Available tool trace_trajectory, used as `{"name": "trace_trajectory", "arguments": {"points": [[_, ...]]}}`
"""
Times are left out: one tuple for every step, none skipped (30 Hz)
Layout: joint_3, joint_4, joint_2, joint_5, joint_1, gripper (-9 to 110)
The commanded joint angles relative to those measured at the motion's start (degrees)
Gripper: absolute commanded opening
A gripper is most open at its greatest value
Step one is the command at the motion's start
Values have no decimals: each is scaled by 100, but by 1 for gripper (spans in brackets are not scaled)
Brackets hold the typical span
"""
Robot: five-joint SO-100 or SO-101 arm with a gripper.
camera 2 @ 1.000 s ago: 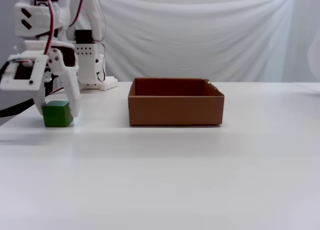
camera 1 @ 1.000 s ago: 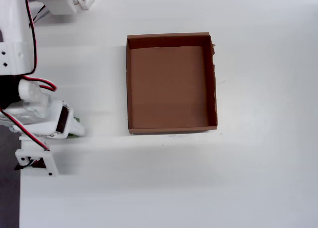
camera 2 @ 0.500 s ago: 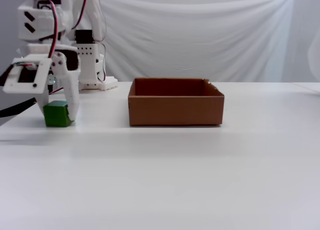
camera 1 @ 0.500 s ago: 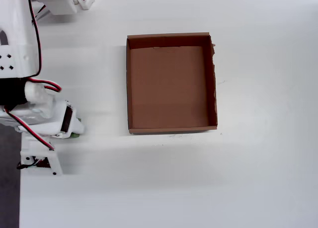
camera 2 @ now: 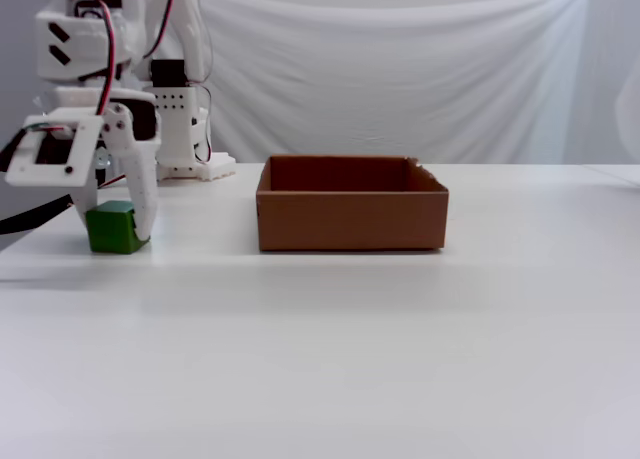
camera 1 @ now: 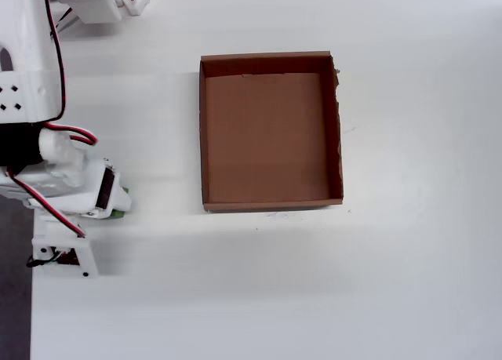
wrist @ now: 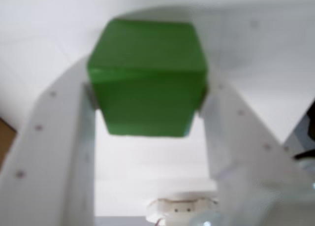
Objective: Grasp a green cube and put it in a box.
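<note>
Green cube [camera 2: 115, 228] on the tabletop [camera 2: 330, 339], left of the box [camera 2: 350, 217] in the fixed view. Fingers [wrist: 54, 137] clamp its opposite flat faces. Likely light, rigid, matte; a mid-face hold should resist slipping.

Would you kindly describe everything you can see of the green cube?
The green cube is small, solid and matte, with plain faces and soft edges. It sits on the white table, left of the box in the fixed view. The tool straddles it, one finger against each side face; overhead, the arm nearly hides it.
</note>
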Motion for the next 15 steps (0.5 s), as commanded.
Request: {"name": "trace_trajectory", "arguments": {"points": [[-220,105,132,9,-97,14],[-281,193,141,9,-105,14],[-352,308,149,9,-123,14],[-431,431,158,18,-141,14],[-510,536,176,26,-158,14],[-580,642,185,35,-185,14],[-668,747,202,53,-211,14],[-756,861,211,70,-237,13],[-861,984,220,88,-272,13],[-976,1116,229,105,-299,13],[-1090,1266,229,123,-334,13],[-1230,1415,229,123,-378,13],[-1371,1582,229,132,-413,13],[-1512,1749,229,158,-475,13],[-1670,1925,220,202,-536,13]]}}
